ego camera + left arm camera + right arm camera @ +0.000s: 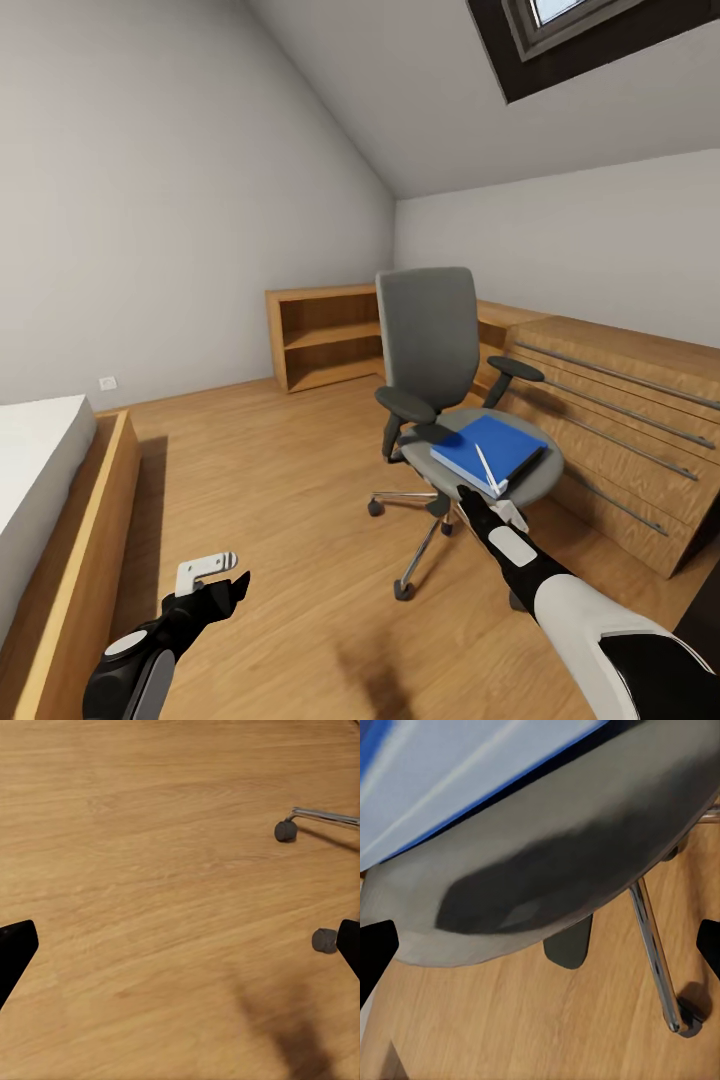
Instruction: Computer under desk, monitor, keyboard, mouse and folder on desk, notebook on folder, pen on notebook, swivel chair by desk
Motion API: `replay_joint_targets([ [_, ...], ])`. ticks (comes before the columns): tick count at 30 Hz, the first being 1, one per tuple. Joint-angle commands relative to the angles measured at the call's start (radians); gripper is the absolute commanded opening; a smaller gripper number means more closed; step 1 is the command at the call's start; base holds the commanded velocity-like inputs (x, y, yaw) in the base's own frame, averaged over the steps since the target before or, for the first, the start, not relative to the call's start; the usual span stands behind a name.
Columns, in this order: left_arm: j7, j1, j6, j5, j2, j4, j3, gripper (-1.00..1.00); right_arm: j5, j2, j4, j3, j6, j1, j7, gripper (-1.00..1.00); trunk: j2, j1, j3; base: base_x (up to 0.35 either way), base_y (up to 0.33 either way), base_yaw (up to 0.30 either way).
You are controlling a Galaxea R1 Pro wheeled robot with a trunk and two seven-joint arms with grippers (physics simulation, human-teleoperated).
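Folder [489, 452], bright blue, lying flat on the seat of the swivel chair [432, 345], with a thin white pen [486, 468] resting on its near part. Not yet lifted, so the move to the desk looks undone; monitor, keyboard, mouse, computer and desk out of sight, their state impossible to judge. Chair standing in open floor beside the oak dresser [620, 420], so probably also waiting to be repositioned.

Long axis of the folder running diagonally from the near left of the seat toward the dresser; pen pointing roughly toward the right end effector [490, 508].

Right end effector just above the seat's front rim, fingers spread, holding nothing; seat top and folder edge [450, 780] close ahead in the right wrist view. Left end effector [215, 577] low over bare floor, fingers spread, empty.
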Motion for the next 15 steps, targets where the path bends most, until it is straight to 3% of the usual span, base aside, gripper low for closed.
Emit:
replay_joint_targets([
  [1,0.006,-0.001,0.005,0.011,-0.001,-0.001,0.001,1.00,-0.010,0.000,0.001,0.007,-0.004,-0.001,0.003,1.00,0.000,0.000,-0.001,0.000,0.000,0.000],
  [15,0.006,-0.001,0.005,0.011,0.000,-0.001,0.001,1.00,-0.010,-0.001,0.001,0.007,-0.004,-0.001,0.003,1.00,0.000,0.000,-0.001,0.000,0.000,0.000],
])
